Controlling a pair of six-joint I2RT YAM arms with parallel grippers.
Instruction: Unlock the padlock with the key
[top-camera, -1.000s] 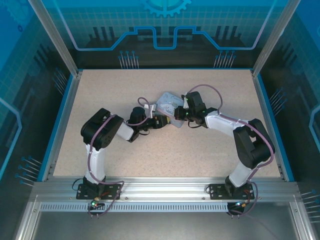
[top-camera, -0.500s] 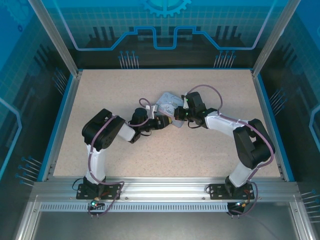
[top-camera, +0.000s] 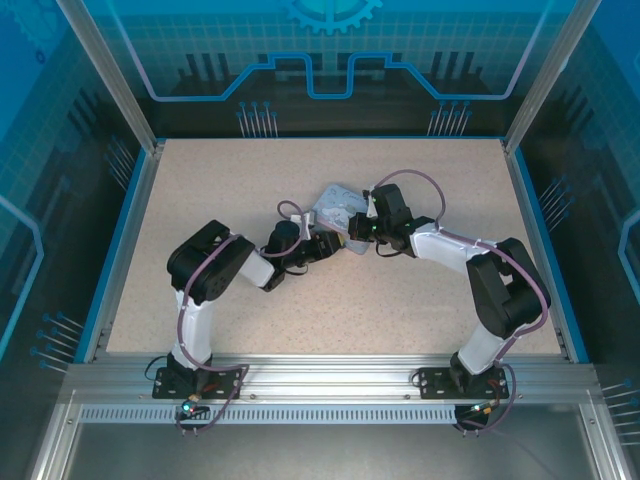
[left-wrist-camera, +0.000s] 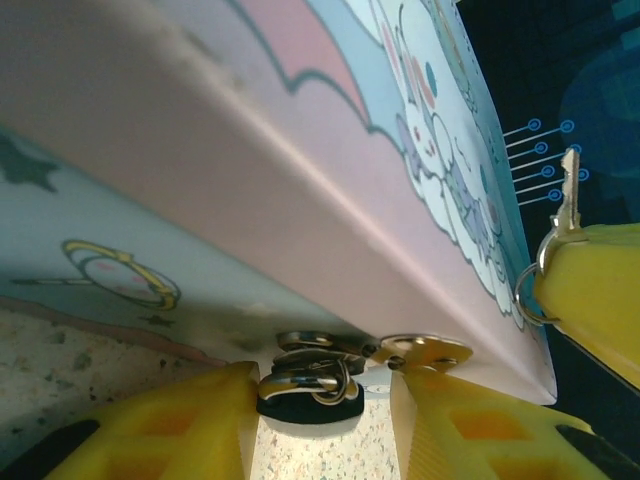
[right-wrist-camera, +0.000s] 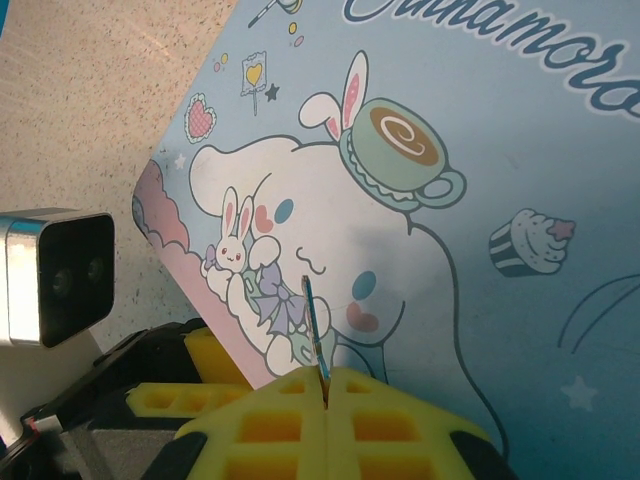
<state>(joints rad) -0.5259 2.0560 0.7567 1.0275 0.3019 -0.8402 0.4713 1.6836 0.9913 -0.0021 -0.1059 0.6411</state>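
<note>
The padlock (left-wrist-camera: 305, 390) hangs from the hasp (left-wrist-camera: 425, 351) under the edge of the pale blue cartoon tin (top-camera: 335, 205); its body looks dark in shadow and its thin metal shackle shows. My left gripper (left-wrist-camera: 322, 425) stands open with its yellow fingers either side of the padlock, the left finger (left-wrist-camera: 170, 420) close against it. My right gripper (right-wrist-camera: 327, 378) is shut on the key (right-wrist-camera: 314, 325), whose thin blade sticks up over the tin's lid (right-wrist-camera: 480, 200). In the left wrist view the key (left-wrist-camera: 567, 195) and its ring poke out of the right fingers (left-wrist-camera: 595, 290).
The tin lies tilted at the middle of the speckled table (top-camera: 220, 190), between both grippers. The left wrist camera housing (right-wrist-camera: 55, 275) sits close to the right gripper. Blue walls (top-camera: 120, 210) edge the table.
The left arm has turned its gripper a little, almost on the spot. The right arm has held still with the key.
</note>
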